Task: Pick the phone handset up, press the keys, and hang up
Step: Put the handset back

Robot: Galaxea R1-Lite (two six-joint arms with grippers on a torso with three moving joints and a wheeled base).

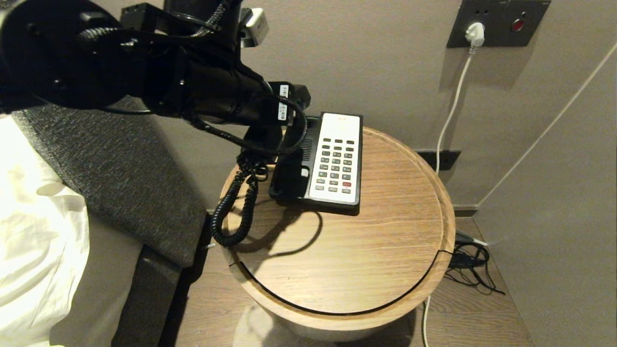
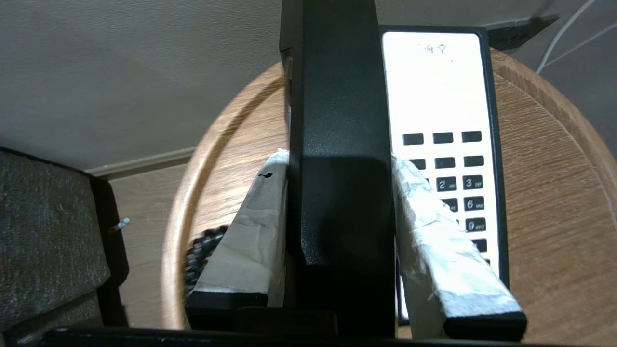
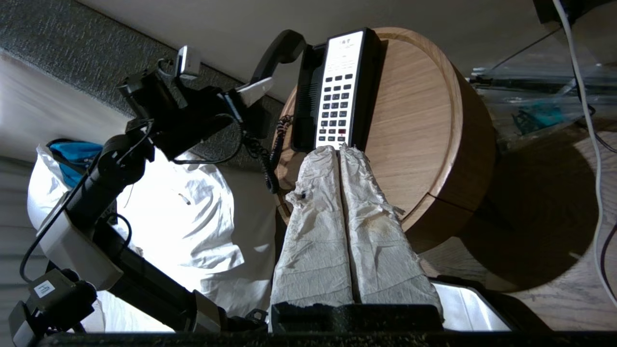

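Observation:
In the left wrist view the phone handset (image 2: 337, 120), long and black, stands between the paper-wrapped fingers of my left gripper (image 2: 340, 164), which is shut on it. The right wrist view shows the handset (image 3: 279, 50) tilted up, above the base's left side. Its coiled cord (image 1: 238, 212) hangs down to the round wooden table (image 1: 361, 250). The phone base (image 1: 289, 178) lies there with the keys (image 1: 336, 161) on its white panel. My left arm covers most of the handset in the head view. My right gripper (image 3: 338, 149) is shut and empty, hovering before the base's near end.
A bed with white bedding (image 1: 38, 231) and a grey padded headboard (image 1: 120, 183) lies left of the table. A white plug (image 1: 475, 33) sits in the wall socket, its cable running down. Loose black cables (image 1: 470, 265) lie on the floor to the right.

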